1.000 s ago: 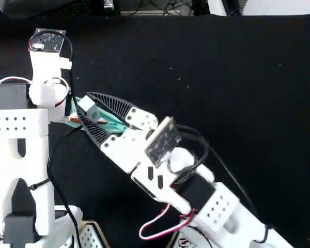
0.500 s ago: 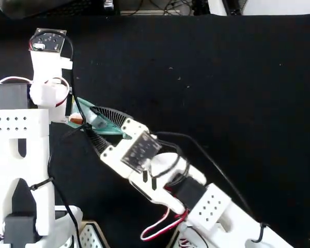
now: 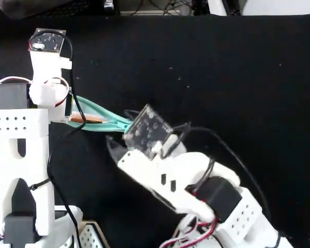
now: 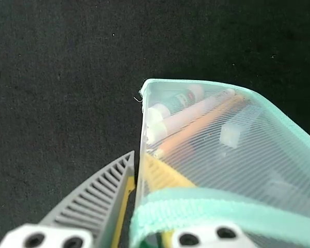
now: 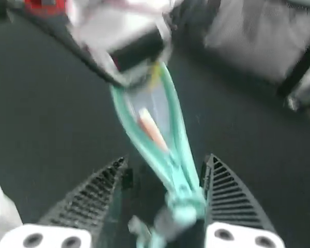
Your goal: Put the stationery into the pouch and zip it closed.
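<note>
In left claw (image 4: 138, 207): ribbed translucent pouch (image 4: 222, 155).

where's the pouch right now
In the high view the pouch sits left of centre, one end held by the left gripper, the zipper end between the open fingers of the right gripper.

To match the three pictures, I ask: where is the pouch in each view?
High view: pouch edge-on, left of centre, between both arms.
Left wrist view: pouch close up, mesh wall.
Right wrist view: pouch mouth, centre.
Shared landmark: orange pencil inside.
</note>
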Action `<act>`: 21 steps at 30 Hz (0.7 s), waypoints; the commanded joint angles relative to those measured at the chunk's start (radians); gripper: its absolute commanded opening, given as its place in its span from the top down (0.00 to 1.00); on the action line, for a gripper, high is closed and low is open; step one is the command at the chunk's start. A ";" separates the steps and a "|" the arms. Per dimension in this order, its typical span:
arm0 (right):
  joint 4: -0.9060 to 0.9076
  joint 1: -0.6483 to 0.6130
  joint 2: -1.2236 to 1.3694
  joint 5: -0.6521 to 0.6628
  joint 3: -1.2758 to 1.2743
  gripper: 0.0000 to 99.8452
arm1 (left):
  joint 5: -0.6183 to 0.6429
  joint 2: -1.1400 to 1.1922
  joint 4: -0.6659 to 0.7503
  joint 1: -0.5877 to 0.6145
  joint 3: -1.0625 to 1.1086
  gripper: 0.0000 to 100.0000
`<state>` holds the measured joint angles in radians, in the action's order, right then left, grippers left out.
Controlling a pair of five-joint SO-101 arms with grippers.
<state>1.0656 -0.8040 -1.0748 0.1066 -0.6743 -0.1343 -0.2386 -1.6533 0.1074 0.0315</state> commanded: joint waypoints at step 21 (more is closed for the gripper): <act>-0.222 0.129 -0.409 -0.005 -0.364 0.95 | 0.000 0.044 0.032 -0.013 0.101 0.97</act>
<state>0.8677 -0.6951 -1.3755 0.0974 -1.0334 -0.1327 -0.2386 -1.6425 0.1074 0.0499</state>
